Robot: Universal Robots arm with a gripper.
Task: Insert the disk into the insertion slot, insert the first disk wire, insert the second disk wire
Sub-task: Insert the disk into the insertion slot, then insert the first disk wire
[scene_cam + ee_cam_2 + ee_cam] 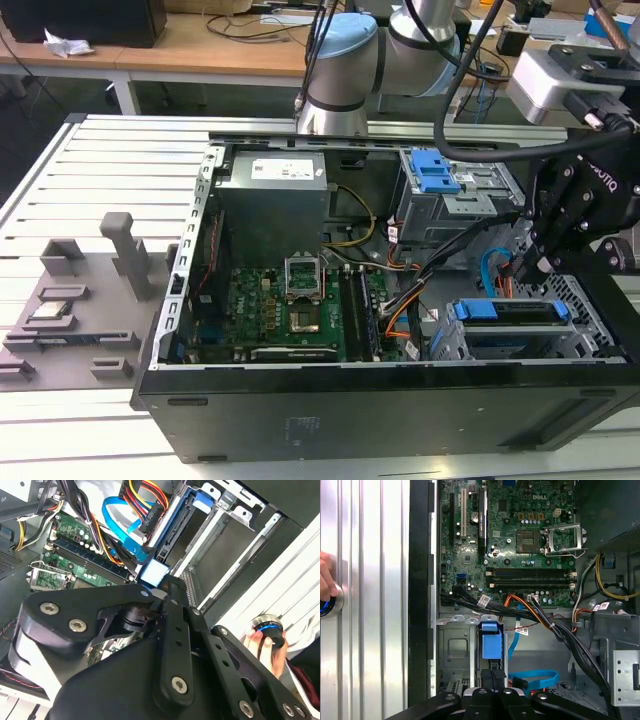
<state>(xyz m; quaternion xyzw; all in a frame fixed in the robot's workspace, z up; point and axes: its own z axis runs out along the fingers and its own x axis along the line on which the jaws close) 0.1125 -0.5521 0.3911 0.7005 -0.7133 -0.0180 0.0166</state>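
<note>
The gripper's fingers are standing narrow, drawn almost together with nothing showing between them. I am holding them right over the blue end of the disk, and I cannot tell whether the tips are touching it. The disk is sitting down in the slot, at the corner of the case on the exterior view's right, its blue carrier framing the silver body. Just beside the fingers a blue wire is lying loose in a loop, its dark plug apart from the disk. A bundle of black and orange cables is crossing between the bay and the board. Further out, the case is resting on the slatted worktop, where a hand is lying on a round button.

I am judging the disk step as about done and neither wire as plugged in. A wire move calls for a firm pinch on the plug, squared to the disk's socket, and a clear path past the cable bundle.
</note>
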